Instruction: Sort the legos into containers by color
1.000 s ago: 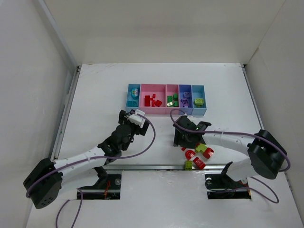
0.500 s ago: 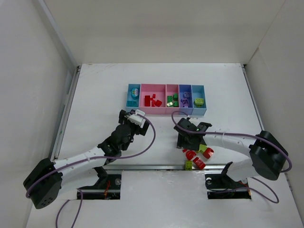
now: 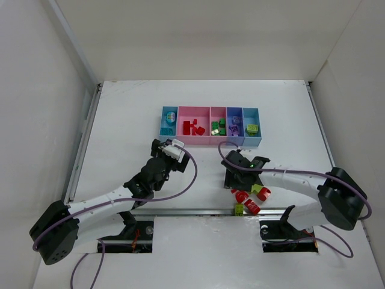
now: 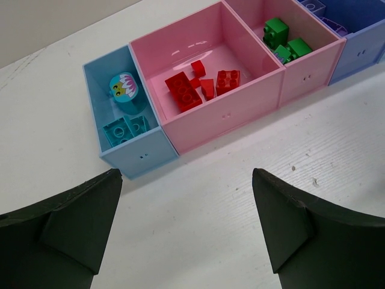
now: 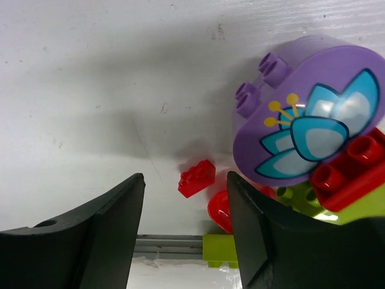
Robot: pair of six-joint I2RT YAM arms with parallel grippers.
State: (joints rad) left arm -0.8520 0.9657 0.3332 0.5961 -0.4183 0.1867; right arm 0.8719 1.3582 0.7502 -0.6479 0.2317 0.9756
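Quick status from the remote seat. The left end effector (image 4: pixel 185 180) is spread wide with nothing in it. It hangs over bare worktop (image 4: pixel 54 120) just short of the containers (image 4: pixel 228 117), about in front of where the leftmost light blue bin (image 4: pixel 129 158) joins the wide pink bin (image 4: pixel 252 99).

Sorted so far:
- Leftmost light blue bin: teal bricks (image 4: pixel 125 129) and a teal round piece (image 4: pixel 123 89).
- Wide pink bin: red bricks (image 4: pixel 183 91).
- Narrower pink bin (image 4: pixel 307 78): green bricks (image 4: pixel 277 30).
- Purple-blue bin (image 4: pixel 361 54): purple bits, but they're cut off at the frame edge.
- Far right light blue bin (image 3: pixel 252 143): from the top camera I see one yellow-green brick (image 3: pixel 252 129).

The right end effector (image 5: pixel 185 180) is down low at the left side of the loose legos (image 3: pixel 249 197), which sit near the front edge of the worktop. Its jaws are partway apart and gripping nothing. A small red brick (image 5: pixel 197 178) lies on the worktop in line with the gap, touching neither finger. Honestly I can't tell whether it sits between the tips or just past them.

Right beside it is a purple round piece (image 5: pixel 307 120) printed with a blue flower. That piece is stacked against a red and yellow-green cluster (image 5: pixel 349 171).
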